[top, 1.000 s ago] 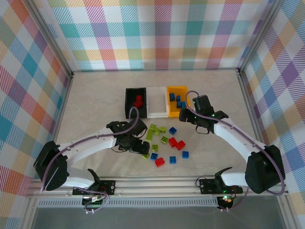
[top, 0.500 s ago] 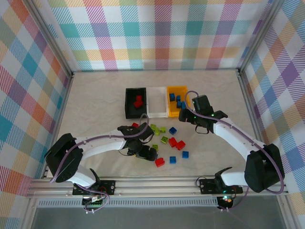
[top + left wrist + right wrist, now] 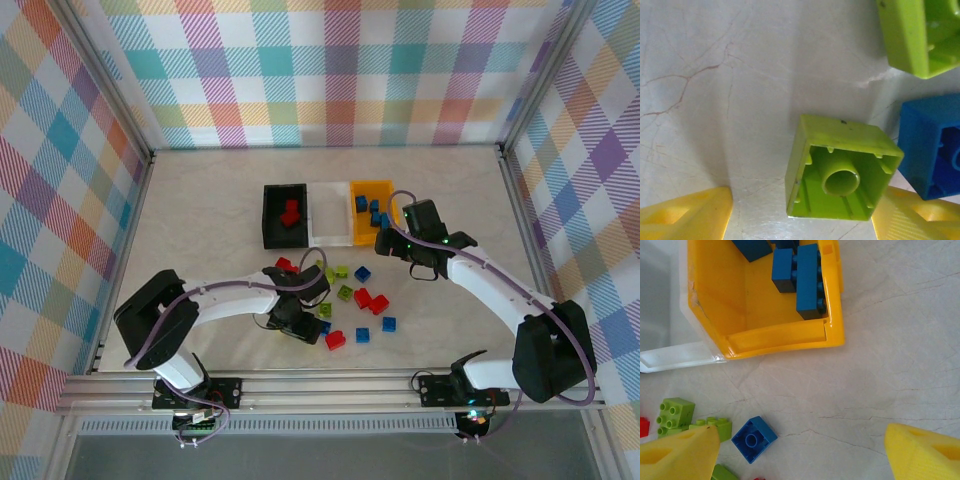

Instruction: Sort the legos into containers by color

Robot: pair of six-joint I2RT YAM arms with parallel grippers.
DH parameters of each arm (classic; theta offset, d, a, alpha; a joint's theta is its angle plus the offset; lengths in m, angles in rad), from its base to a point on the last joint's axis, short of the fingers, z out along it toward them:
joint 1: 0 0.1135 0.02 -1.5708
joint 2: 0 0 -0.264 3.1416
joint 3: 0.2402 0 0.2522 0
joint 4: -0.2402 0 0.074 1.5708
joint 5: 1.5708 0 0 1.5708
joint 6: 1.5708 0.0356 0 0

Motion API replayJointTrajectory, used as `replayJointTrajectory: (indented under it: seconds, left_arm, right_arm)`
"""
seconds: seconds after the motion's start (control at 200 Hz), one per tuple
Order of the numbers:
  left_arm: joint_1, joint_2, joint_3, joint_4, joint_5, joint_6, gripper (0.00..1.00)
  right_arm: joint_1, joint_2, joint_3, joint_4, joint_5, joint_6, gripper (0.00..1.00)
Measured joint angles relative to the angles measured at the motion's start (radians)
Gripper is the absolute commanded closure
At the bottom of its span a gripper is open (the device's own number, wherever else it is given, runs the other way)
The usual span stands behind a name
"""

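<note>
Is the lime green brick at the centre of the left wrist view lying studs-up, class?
No, the lime green brick shows its hollow underside and round tube to the camera.

The left arm [image 3: 225, 296] has been swung inward and to the right.
The left gripper [image 3: 305, 328] has been carried rightward and slightly nearer the bases. It is now set over an upturned lime green brick [image 3: 840, 170], with a yellow finger [image 3: 687, 216] standing at either side. A red brick [image 3: 285, 264], formerly covered by the arm, has been bared.
</note>
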Motion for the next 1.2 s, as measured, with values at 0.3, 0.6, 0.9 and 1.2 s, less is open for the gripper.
replayJointTrajectory:
  seconds: [0.3, 0.6, 0.9, 1.2]
  left_arm:
    - [0.000, 0.068, 0.071, -0.060, -0.037, 0.039, 0.48]
    - [-0.001, 0.069, 0.076, -0.003, -0.051, 0.055, 0.23]
    - [-0.001, 0.069, 0.075, 0.075, -0.097, 0.060, 0.48]
    - [-0.001, 0.038, 0.061, 0.061, -0.108, 0.044, 0.42]
  right_arm:
    - [0.000, -0.001, -0.001, 0.000, 0.000, 0.000, 0.14]
    - [0.000, -0.001, -0.004, 0.000, 0.000, -0.001, 0.14]
    - [0.000, -0.001, -0.004, 0.000, 0.000, -0.001, 0.14]
    - [0.000, -0.001, -0.004, 0.000, 0.000, -0.002, 0.14]
